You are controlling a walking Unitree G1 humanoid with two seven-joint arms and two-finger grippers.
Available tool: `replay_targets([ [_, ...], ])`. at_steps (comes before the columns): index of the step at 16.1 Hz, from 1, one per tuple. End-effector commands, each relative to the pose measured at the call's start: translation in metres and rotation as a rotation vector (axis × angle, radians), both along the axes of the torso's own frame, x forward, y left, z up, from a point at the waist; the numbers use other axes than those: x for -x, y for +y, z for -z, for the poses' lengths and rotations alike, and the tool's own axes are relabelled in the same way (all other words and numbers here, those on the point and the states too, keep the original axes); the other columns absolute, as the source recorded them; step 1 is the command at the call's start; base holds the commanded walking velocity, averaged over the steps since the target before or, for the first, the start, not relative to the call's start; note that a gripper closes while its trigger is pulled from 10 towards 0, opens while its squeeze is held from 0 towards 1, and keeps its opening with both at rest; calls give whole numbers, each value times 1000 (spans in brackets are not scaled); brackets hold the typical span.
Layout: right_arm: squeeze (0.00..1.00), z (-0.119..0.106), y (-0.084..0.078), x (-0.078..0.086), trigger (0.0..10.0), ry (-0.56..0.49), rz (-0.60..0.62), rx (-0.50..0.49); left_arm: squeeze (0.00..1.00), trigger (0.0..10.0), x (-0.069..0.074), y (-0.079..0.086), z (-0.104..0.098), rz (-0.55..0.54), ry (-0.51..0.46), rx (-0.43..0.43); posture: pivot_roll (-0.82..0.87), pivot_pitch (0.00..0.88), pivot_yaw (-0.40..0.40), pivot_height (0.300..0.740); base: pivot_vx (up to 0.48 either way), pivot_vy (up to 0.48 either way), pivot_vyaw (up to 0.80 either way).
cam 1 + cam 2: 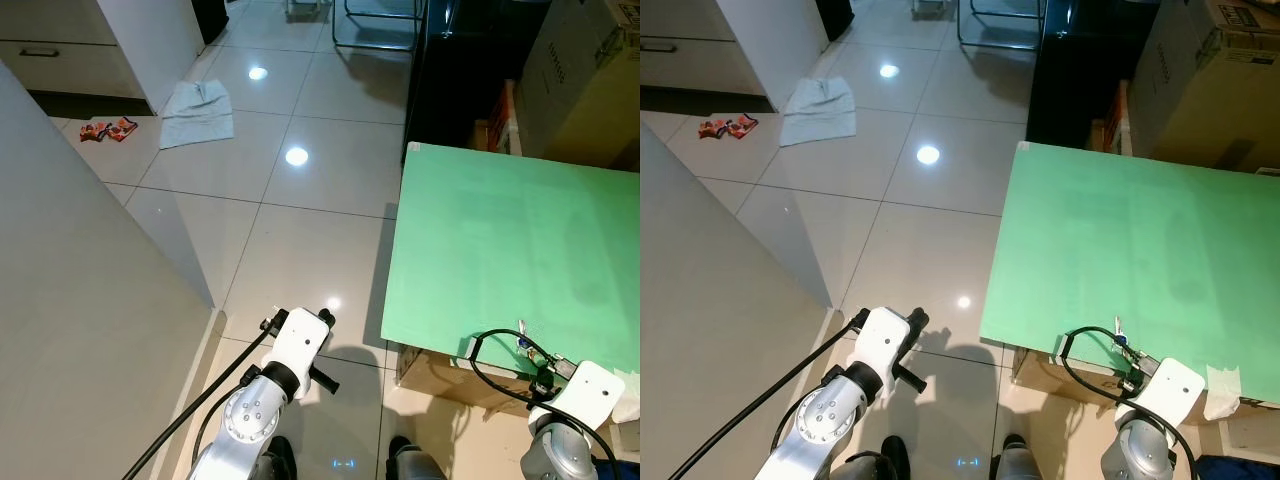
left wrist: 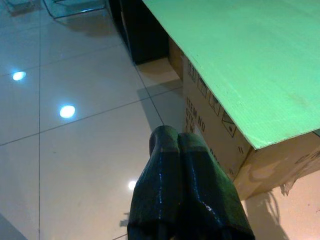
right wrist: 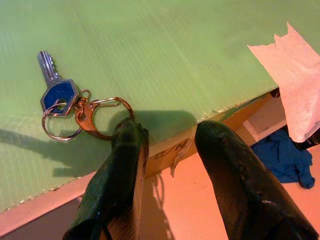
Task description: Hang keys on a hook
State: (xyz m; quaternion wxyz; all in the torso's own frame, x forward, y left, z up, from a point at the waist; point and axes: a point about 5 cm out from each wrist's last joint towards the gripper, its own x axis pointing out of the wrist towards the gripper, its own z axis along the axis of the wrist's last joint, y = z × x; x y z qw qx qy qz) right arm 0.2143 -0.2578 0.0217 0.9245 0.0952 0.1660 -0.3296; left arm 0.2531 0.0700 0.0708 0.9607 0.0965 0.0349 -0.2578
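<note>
Green board (image 1: 510, 240) lies flat on cardboard boxes (image 2: 215, 135), shiny tile floor (image 1: 290, 220) beside it. Right gripper (image 3: 167, 135) at board's near edge, fingers spread apart, holding nothing. Left gripper (image 2: 177, 145) over floor, fingers pressed together, seems empty. Keys (image 3: 60, 95) on ring lie on board near that edge, maybe touching one right finger.

Two silver metal arms end in white wrist housings, each trailing a looped black cable. Each claw, left claw (image 2: 186, 145) and right claw (image 3: 172, 135), has two glossy black fingers.
</note>
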Motion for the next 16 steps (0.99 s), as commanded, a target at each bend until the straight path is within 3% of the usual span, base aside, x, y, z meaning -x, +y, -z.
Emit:
replay_targets([
  [1, 0, 2, 5, 7, 10000, 17, -12, 9, 0, 10000, 5, 1, 2, 3, 5, -5, -217, 283, 79, 740, 0, 0, 0],
  [7, 0, -13, 15, 4, 10000, -47, -70, 86, 0, 10000, 6, -1, 1, 10, 6, 2, -217, 283, 79, 740, 0, 0, 0],
  [13, 0, 1, -8, -2, 10000, 5, 21, 31, 0, 10000, 6, 2, 0, 5, 3, -7, -202, 292, 85, 740, 0, 0, 0],
  [16, 0, 3, -9, -3, 10000, 12, 20, 28, 0, 10000, 6, 3, 0, 3, 3, -9, -202, 296, 86, 740, 0, 0, 0],
])
